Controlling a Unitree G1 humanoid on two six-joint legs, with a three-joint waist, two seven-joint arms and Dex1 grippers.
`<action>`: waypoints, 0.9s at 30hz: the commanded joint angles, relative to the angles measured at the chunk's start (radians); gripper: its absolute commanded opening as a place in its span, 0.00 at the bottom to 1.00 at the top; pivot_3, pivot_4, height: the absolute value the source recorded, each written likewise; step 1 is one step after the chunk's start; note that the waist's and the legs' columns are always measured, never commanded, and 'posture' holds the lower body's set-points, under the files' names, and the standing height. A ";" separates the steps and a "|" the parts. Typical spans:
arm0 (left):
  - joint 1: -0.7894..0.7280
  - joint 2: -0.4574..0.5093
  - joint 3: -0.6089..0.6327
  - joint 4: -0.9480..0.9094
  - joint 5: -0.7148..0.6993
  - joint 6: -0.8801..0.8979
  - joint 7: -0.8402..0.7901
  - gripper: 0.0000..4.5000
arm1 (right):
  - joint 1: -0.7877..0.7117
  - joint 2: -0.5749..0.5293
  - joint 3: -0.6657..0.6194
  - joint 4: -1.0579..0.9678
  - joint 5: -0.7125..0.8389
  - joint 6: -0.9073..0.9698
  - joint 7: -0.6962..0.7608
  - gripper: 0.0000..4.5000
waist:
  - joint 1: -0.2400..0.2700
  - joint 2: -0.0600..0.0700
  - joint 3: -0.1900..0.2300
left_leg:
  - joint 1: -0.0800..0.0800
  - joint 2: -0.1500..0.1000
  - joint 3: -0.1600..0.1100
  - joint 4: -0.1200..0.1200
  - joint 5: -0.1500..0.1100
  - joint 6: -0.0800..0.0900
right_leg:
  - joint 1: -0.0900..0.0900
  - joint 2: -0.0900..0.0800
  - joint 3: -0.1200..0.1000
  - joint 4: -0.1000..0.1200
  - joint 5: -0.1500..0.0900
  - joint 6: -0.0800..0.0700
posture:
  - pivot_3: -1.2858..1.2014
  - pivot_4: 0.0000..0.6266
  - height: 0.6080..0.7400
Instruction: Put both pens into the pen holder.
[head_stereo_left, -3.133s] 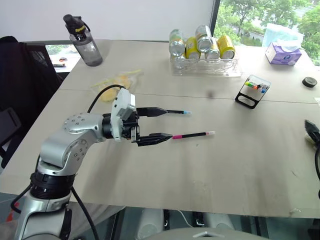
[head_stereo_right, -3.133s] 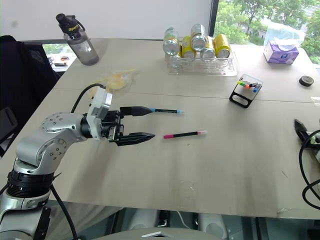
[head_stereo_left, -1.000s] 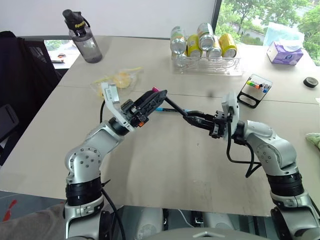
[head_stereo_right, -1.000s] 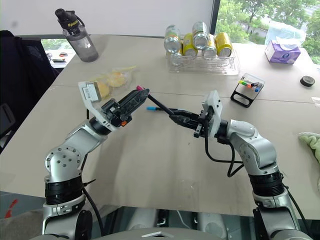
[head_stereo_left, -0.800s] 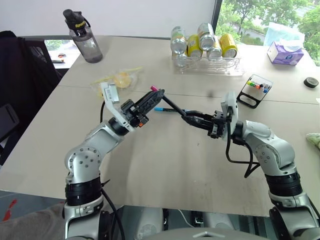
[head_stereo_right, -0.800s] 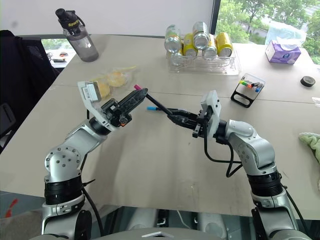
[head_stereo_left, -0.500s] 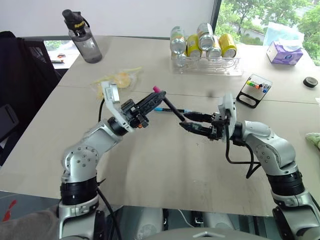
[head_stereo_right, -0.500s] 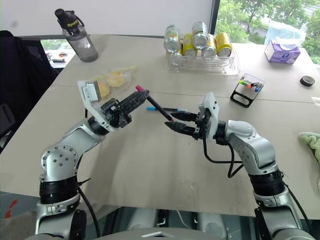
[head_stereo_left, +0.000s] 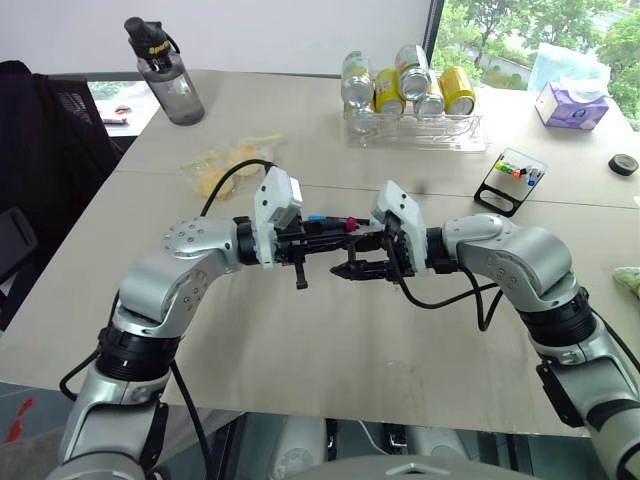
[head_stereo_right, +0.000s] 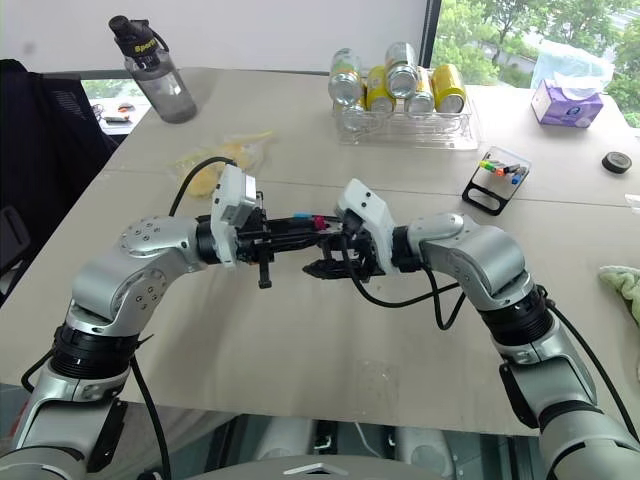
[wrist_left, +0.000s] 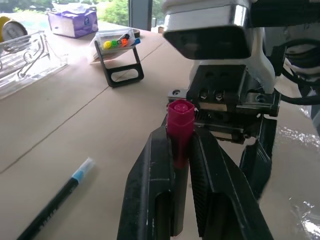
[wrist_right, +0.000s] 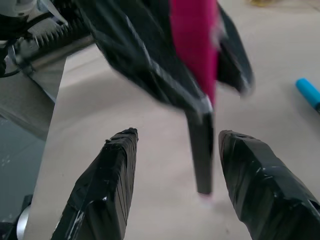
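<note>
Pink marks the cap of the pen (wrist_left: 179, 125) clamped between the two black fingers of the left gripper (wrist_left: 181, 150); the fingers are closed tight on the barrel, and the pink end sticks out past the fingertips. In the head views this gripper is held above the middle of the table (head_stereo_left: 330, 380), pointing toward the robot's right.

The right gripper (wrist_right: 175, 170) faces it from the other side, tips almost meeting the left gripper. Its fingers (wrist_right: 107, 185) stand apart with nothing between the pads. In the right wrist view the dark barrel of the pink pen hangs in the gap between the spread fingers without touching either.

The blue-ended pen (wrist_left: 55, 200) lies flat on the table, just behind the two grippers. Its light blue tip (head_stereo_left: 316, 217) shows beside the left gripper in the left eye view.

The pen holder (head_stereo_left: 508, 182) stands upright near the far right of the table, well apart from both grippers, with coloured caps showing inside. A clear tray of cans (head_stereo_left: 412, 130) sits behind it, farther back.
</note>
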 joint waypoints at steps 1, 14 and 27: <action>-0.015 0.001 -0.003 -0.009 0.029 -0.027 -0.026 0.00 | -0.032 0.016 -0.019 -0.020 0.017 0.045 -0.024 0.49 | 0.000 0.000 0.000 | 0.000 0.000 0.000 0.000 0.000 0.000 | 0.000 0.000 0.000 0.000 0.000 0.000 | 0.52 0.24 0.99; -0.046 -0.058 0.029 0.034 0.070 -0.021 0.026 0.40 | -0.024 -0.059 -0.005 -0.037 -0.064 -0.053 -0.009 0.02 | 0.001 0.000 0.000 | 0.000 0.000 0.000 0.000 0.000 0.000 | -0.001 0.000 0.000 0.001 0.000 0.000 | 0.52 0.24 0.99; 0.026 -0.017 0.089 -0.115 0.059 0.098 0.138 0.76 | 0.167 -0.335 -0.266 0.095 -0.357 -0.900 0.056 0.02 | -0.001 0.000 0.001 | 0.000 0.000 0.000 0.000 0.000 0.001 | -0.001 0.000 0.000 0.000 0.000 0.000 | 0.52 0.24 0.99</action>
